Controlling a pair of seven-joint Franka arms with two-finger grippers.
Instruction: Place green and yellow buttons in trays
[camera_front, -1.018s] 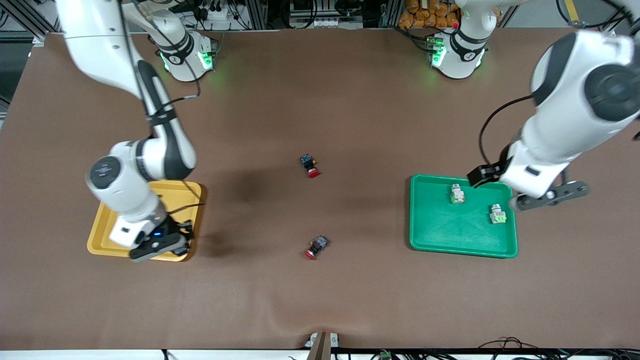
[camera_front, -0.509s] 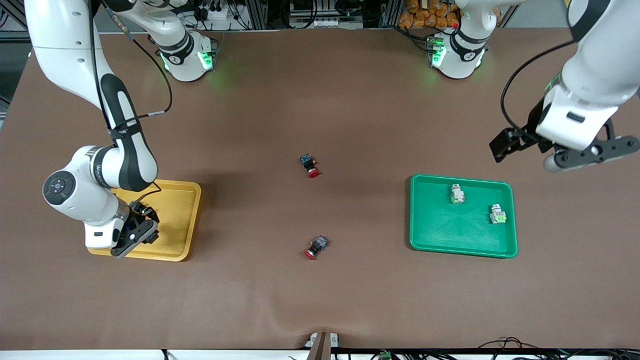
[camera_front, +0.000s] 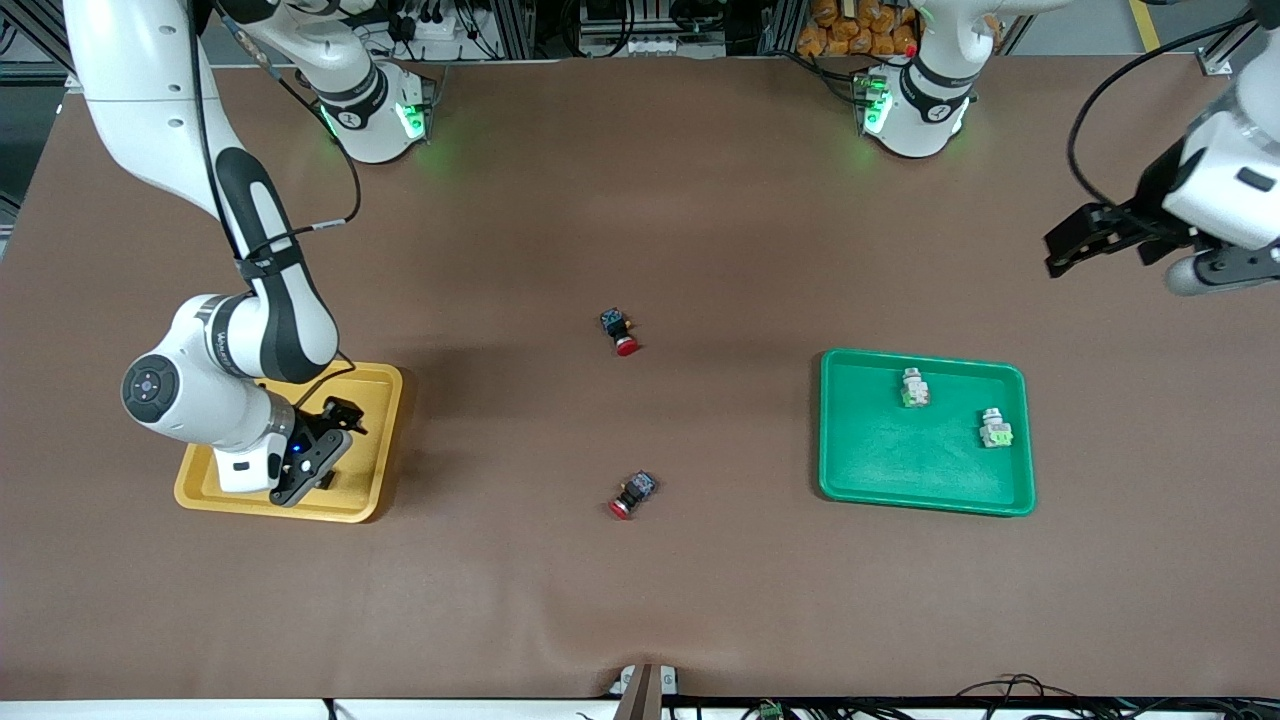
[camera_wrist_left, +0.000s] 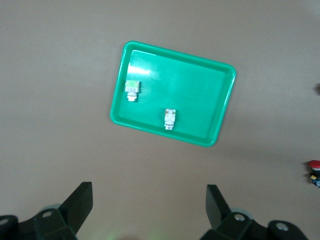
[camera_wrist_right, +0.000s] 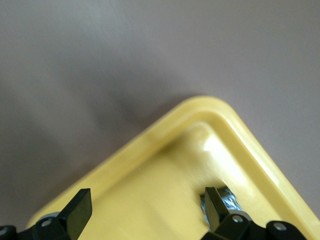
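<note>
The green tray (camera_front: 900, 460) holds two pale grey and light-green buttons (camera_front: 913, 388) (camera_front: 995, 428), well apart. They also show in the left wrist view (camera_wrist_left: 132, 89) (camera_wrist_left: 170, 119) in the tray (camera_wrist_left: 190, 95). My left gripper (camera_front: 1070, 250) is open and empty (camera_wrist_left: 149, 202), high over bare table toward the left arm's end. My right gripper (camera_front: 338, 418) is open, low over the yellow tray (camera_front: 370, 400) (camera_wrist_right: 150, 170). A bluish metal part (camera_wrist_right: 227, 201) lies in that tray beside one fingertip (camera_wrist_right: 215, 202). No orange-yellow cap shows; my right arm hides much of the tray.
Two black-bodied switches with red caps lie on the brown table between the trays, one (camera_front: 622, 333) farther from the front camera than the other (camera_front: 632, 494). One shows at the edge of the left wrist view (camera_wrist_left: 314, 172).
My left gripper has risen away from the green tray and moved off toward the left arm's end. My right gripper has shifted over the yellow tray, away from its near corner.
</note>
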